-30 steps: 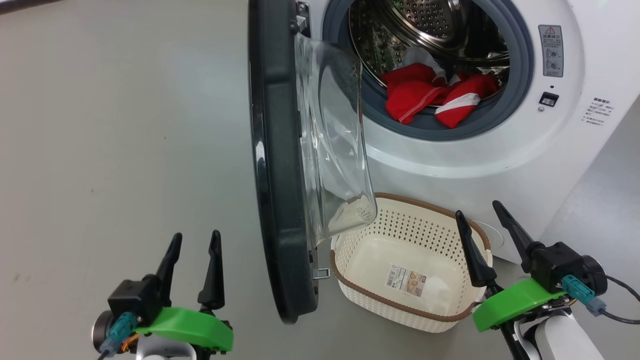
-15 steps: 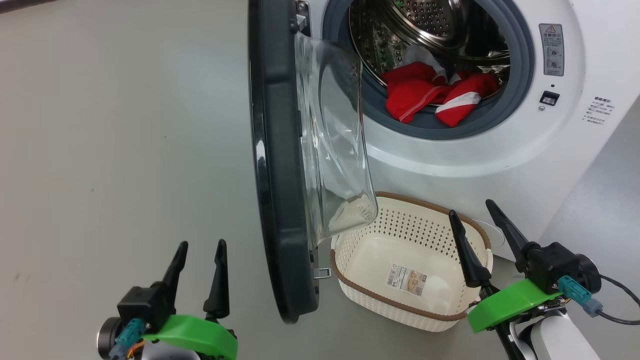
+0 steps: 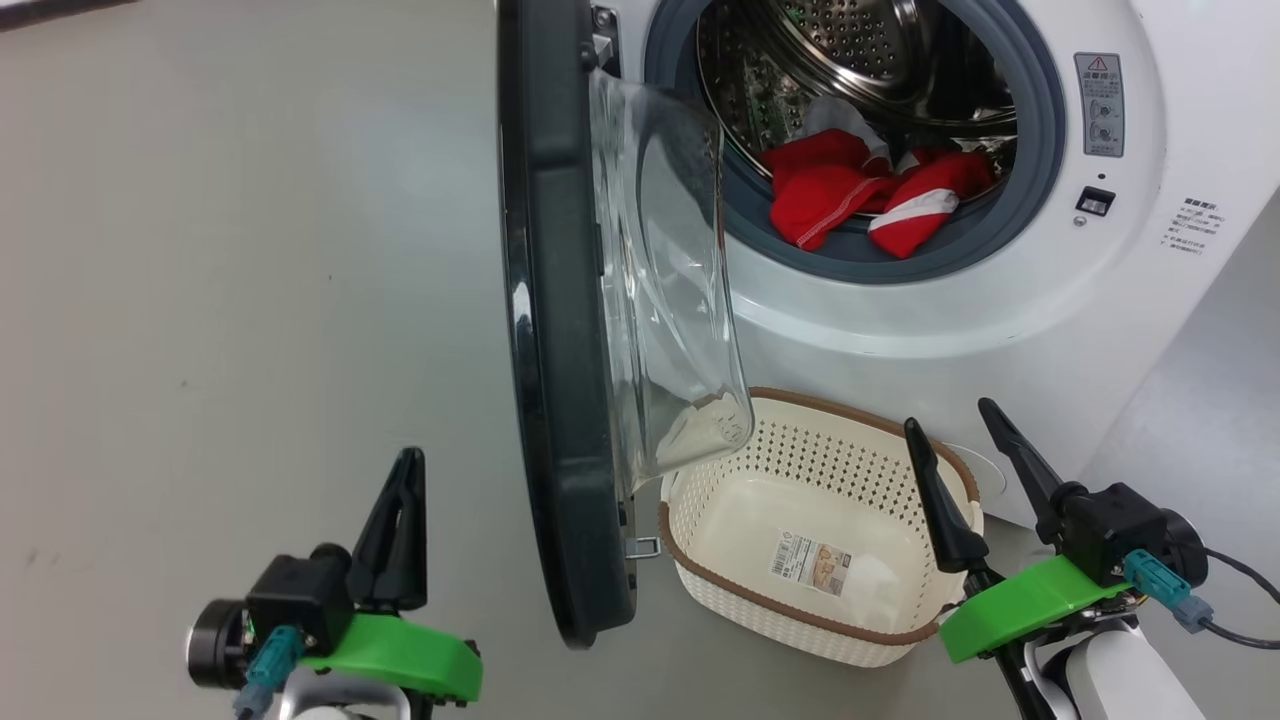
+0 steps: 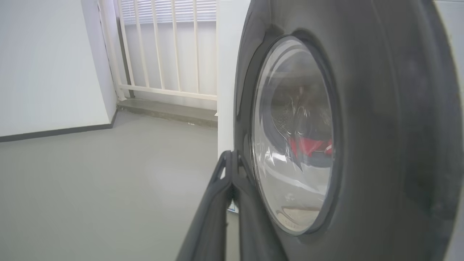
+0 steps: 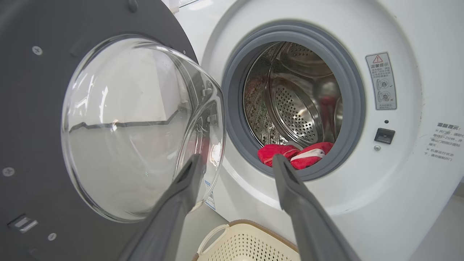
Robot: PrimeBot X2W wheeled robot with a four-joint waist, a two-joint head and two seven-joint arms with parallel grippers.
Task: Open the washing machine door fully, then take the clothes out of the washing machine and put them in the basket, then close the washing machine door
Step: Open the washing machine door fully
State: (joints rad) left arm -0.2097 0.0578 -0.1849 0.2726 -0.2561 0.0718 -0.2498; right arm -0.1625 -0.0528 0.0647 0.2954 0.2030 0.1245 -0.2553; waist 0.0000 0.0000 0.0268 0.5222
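My left end effector (image 3: 408, 470) has just snapped closed. A second ago its two fingers stood apart, and now they are pressed together on nothing. It has also come a little closer to the washing machine door (image 3: 560, 350). In the left wrist view the joined fingers (image 4: 232, 188) point along the glossy outer face of the door, just beside its glass, though I cannot tell if they touch it. I take this as getting ready to push. The door juts out from the front of the washing machine (image 3: 1000, 330), edge-on in my head view, so it is probably not fully open yet. A closed pair of fingers makes a stiffer pusher for swinging it further left.

My right end effector (image 3: 948, 418) is unchanged. It is wide open and empty, hovering over the right end of the basket (image 3: 800, 450). The basket sits empty on the floor in front of the machine, below the drum opening. The red-and-white clothes (image 3: 860, 200) lie at the front lip of the drum, so unloading has not begun.

I see no brand name. Right of the opening is a grey warning label (image 5: 381, 81) with a red triangle, and its heading seems to read 温馨提示. Further right, a block of small Chinese print (image 5: 444, 141) carries what looks like the same heading, but the lines under it are too fine to read. The paper label (image 3: 812, 562) on the basket floor is also illegible.
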